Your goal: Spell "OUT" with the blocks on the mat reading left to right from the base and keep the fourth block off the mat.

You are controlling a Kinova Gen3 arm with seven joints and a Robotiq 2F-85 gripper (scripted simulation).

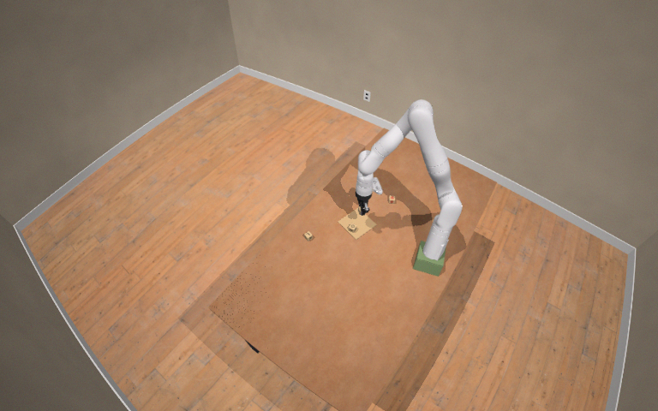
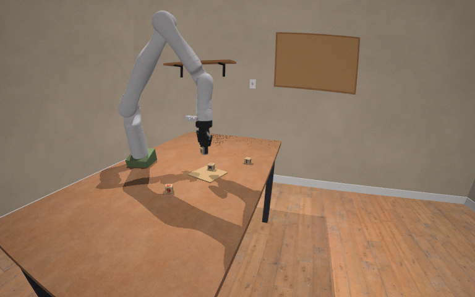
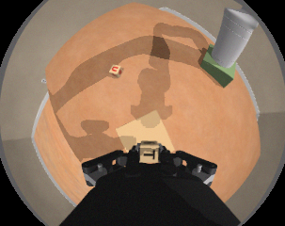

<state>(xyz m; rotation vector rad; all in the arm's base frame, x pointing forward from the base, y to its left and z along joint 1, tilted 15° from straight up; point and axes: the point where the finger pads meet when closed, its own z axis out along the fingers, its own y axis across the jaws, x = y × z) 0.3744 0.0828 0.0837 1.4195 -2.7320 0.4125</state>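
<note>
My gripper (image 1: 363, 211) (image 2: 204, 151) is shut on a pale wooden block (image 2: 201, 150) (image 3: 149, 153) and holds it above the table. Its top shows a dark letter like a T turned on its side in the wrist view. The tan mat (image 1: 357, 235) (image 2: 203, 177) (image 3: 153, 134) lies flat on the table. A block (image 1: 352, 228) (image 2: 210, 167) with a dark round letter, seemingly O, sits on the mat. A block with a red U (image 1: 391, 199) (image 2: 169, 189) (image 3: 116, 71) lies off the mat. Another block (image 1: 308, 235) (image 2: 247, 160) lies off the mat on the other side; its top letter is unclear.
The brown table (image 1: 322, 305) (image 2: 122, 228) (image 3: 198, 108) bears the mat and the robot's green base (image 1: 428, 260) (image 2: 140, 159) (image 3: 218, 68). The table's long edge runs beyond the mat and the block with the unclear letter. Arm shadows cross the table and part of the mat.
</note>
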